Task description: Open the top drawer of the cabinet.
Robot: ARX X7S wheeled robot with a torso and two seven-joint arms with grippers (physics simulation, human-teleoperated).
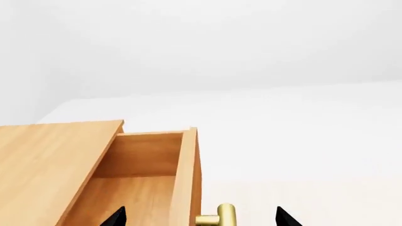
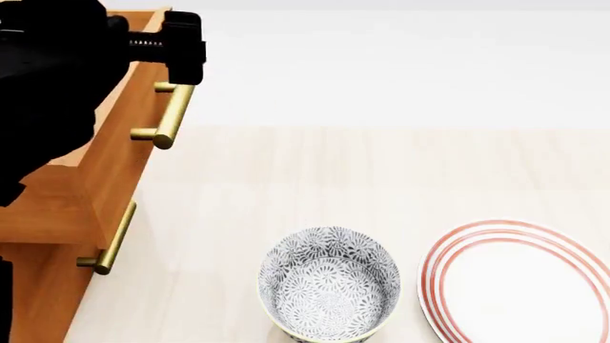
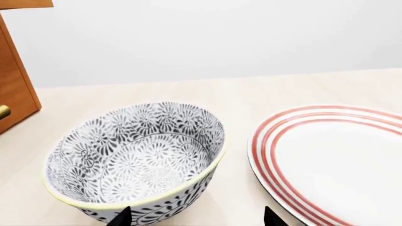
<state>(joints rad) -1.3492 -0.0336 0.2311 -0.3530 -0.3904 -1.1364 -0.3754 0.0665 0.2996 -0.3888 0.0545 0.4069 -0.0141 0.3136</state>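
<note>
- A simulated domestic setting is shown, rendered rather than photographed.
- A wood-grain cabinet (image 2: 57,214) with brass bar handles (image 2: 171,118) is seen, furniture typical of a home.
- Beside the cabinet, tableware is set on a pale wooden floor (image 2: 286,179): a patterned bowl (image 2: 329,291) and a red-ringed plate (image 2: 519,282).
- Behind the cabinet, plain white walls (image 1: 251,47) are visible.

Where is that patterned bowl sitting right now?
In the head view the bowl sits low on the pale floor, near the middle, just left of the red-striped plate and to the right of the wooden cabinet; it touches neither.
</note>
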